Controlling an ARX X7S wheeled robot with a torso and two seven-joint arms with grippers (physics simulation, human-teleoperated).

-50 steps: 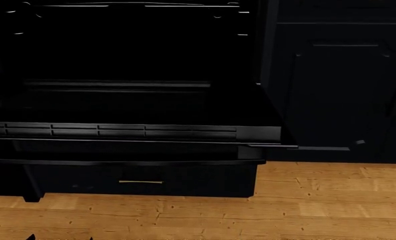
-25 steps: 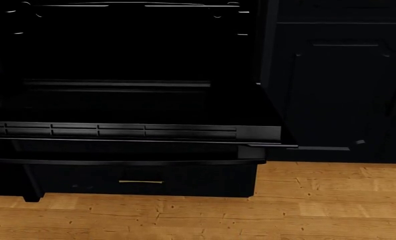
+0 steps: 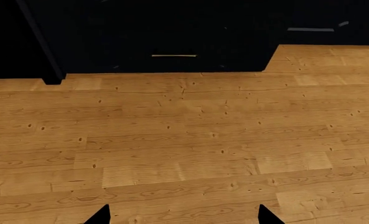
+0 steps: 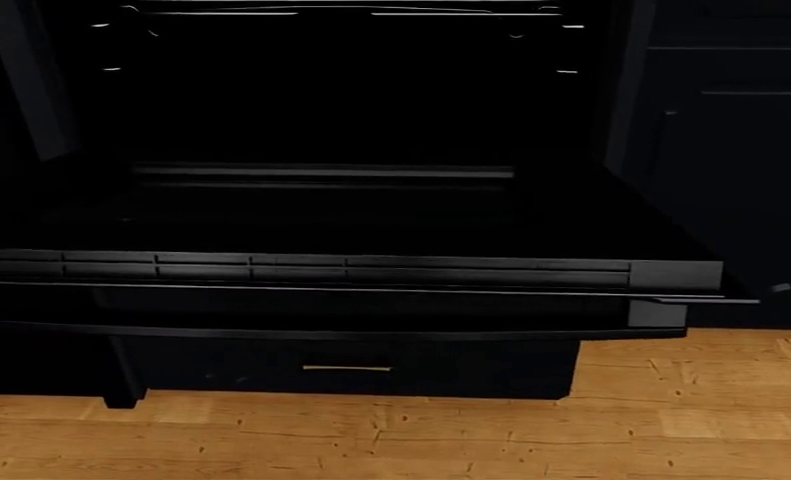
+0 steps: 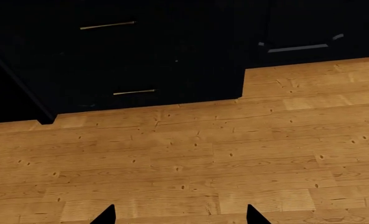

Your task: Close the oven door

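The oven door (image 4: 342, 215) hangs fully open, lying flat and level in front of the dark oven cavity. Its grey slotted vent strip (image 4: 342, 268) runs along the near long edge. Neither gripper shows in the head view. In the left wrist view my left gripper (image 3: 184, 217) is open over bare wooden floor, with only its two black fingertips (image 3: 103, 215) in sight. My right gripper (image 5: 180, 217) is open too, low over the floor, well short of the oven. Nothing sits between either pair of fingers.
Below the door is a narrow black drawer front with a short brass handle (image 4: 347, 368) (image 3: 173, 56) (image 5: 134, 92). A dark navy cabinet door (image 4: 749, 180) stands at the right. Wooden floor (image 4: 502, 430) spreads in front of the oven.
The head view has swung left, so the oven and its open door now sit further right in the picture. The door itself is still flat open. Black tips at the bottom edge have left view.
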